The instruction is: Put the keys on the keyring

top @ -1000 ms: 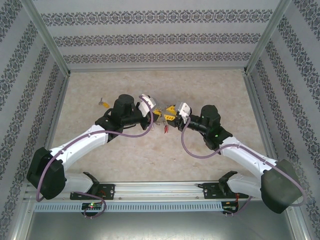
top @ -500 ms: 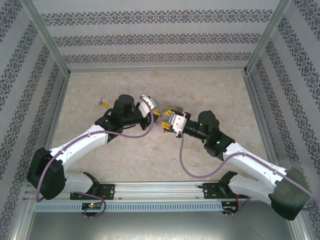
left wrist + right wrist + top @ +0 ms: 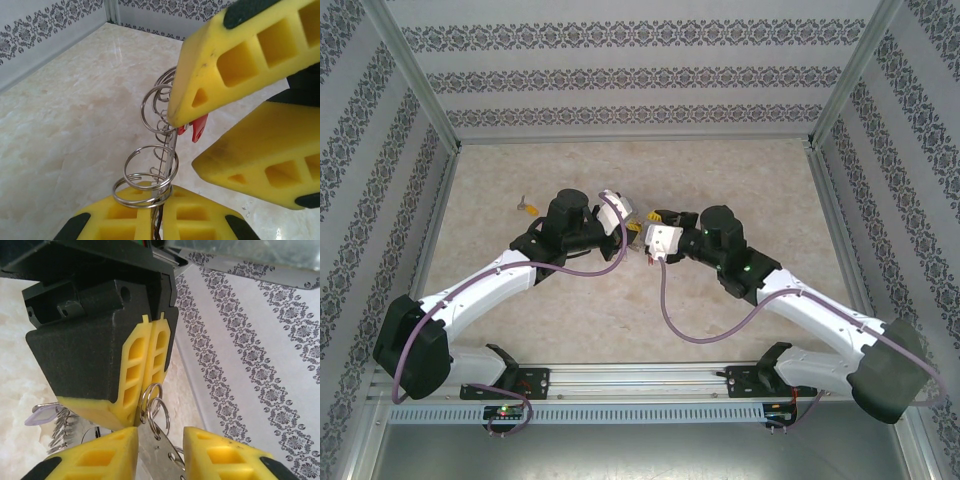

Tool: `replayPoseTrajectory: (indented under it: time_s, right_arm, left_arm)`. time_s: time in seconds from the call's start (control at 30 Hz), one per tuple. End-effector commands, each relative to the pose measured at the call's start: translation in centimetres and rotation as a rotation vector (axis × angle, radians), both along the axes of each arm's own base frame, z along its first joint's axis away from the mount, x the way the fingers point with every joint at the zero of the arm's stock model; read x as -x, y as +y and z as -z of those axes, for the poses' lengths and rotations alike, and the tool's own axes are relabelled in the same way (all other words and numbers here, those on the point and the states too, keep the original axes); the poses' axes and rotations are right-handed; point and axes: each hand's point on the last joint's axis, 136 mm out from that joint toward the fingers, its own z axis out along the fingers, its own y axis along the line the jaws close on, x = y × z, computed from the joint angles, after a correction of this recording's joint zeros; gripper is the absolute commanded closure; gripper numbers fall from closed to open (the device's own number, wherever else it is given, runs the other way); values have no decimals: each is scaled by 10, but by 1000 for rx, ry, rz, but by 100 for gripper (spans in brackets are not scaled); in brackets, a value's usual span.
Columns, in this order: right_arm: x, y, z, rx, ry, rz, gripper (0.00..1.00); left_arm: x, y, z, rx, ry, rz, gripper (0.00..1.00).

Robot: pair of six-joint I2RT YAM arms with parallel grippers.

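Note:
My left gripper [image 3: 159, 192] is shut on the lower end of the keyring [image 3: 170, 152], a flat grey metal band that stands upright and carries small split rings [image 3: 150, 167] and a red tag [image 3: 199, 128]. In the top view the left gripper [image 3: 633, 228] meets my right gripper [image 3: 657, 243] at the table's middle. The right gripper [image 3: 160, 437] is open, and the keyring's band [image 3: 156, 452] runs between its yellow fingers [image 3: 102, 455], against the left one and apart from the right one. One yellow-headed key [image 3: 527, 207] lies alone on the table, far left of both grippers.
The table [image 3: 750, 170] is pale marble with patterned walls on three sides. A pale purple tag [image 3: 42, 416] and a bunch of thin silver keys hang beside the left gripper's body. Open floor lies behind and to the right of the arms.
The right arm has turned its gripper, which stays right beside the left gripper. The left arm and the lone key have not moved.

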Motion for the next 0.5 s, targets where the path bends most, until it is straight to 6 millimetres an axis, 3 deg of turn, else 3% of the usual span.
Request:
replayPoseTrajectory:
  time_s: [0.0,0.17,0.47]
  right_arm:
    - [-2,7,-5,39,-34,-10,71]
    - [-8,13,-8,47,-51,-7,75]
    - [-17,11,6,124,-44,41,76]
  left_arm:
    - [7,-10,-23,50,-40,48,100]
    - [7,-12,-24,62,-18,48,100]
    - [7,-14,-27,79,-5,49,100]
